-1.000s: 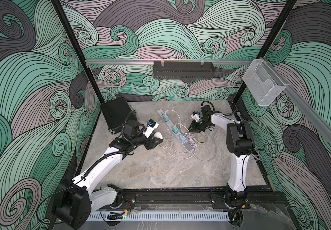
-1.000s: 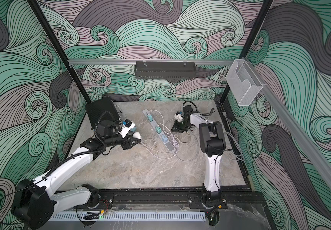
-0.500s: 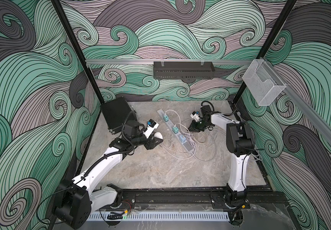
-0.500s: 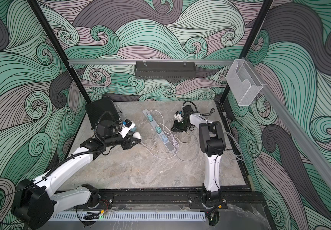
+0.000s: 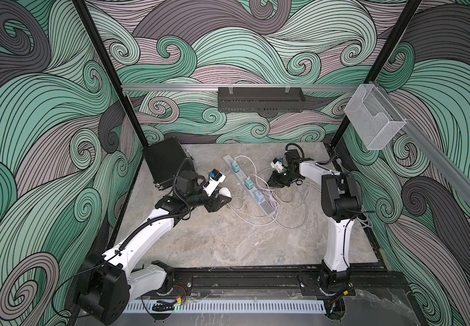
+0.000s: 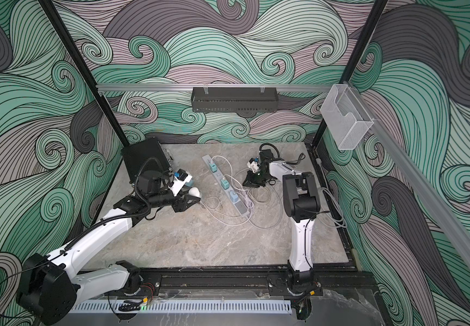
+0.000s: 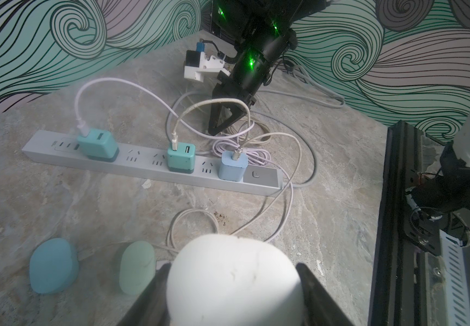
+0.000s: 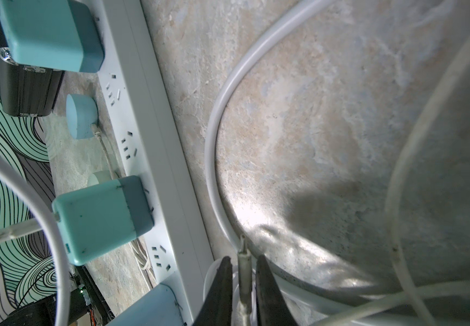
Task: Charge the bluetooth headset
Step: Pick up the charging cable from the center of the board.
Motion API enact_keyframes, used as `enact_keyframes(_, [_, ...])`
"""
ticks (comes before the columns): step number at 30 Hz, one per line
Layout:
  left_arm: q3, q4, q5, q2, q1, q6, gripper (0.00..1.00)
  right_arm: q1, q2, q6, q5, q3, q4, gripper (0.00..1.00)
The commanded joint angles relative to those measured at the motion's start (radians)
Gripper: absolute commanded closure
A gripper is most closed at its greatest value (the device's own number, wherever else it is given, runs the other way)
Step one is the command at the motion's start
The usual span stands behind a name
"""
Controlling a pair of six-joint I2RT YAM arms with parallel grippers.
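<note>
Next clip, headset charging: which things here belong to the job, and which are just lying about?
Job: white earbud case in the left hand; cable plug in the right hand; power strip.
Lying about: blue case, already cabled; pale green case; black box; wall tray; wire basket.

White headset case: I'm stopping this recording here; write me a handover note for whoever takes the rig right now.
Left claw: shut on the white case, near the power strip.
Right claw: jaws flank a loose cable plug; firm grip unclear.
Blue case and green case lie on the table.
Done: case grasped, plug reached.
To do: secure the plug, push it into the white case.
</note>
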Motion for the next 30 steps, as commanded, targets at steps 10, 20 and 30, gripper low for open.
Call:
enact_keyframes(10, [0.009,-0.001,-0.003,-0.008,0.007,0.013,0.65,0.006,-0.005,-0.015,-0.012,-0.037,-0.025,0.85])
enact_keyframes(20, [0.016,0.007,0.006,-0.003,0.006,0.008,0.65,-0.001,-0.142,-0.021,0.045,-0.041,-0.01,1.0])
enact_keyframes(30, [0.031,0.051,0.048,-0.023,0.026,0.104,0.64,-0.011,-0.482,-0.011,0.008,-0.202,-0.021,1.0])
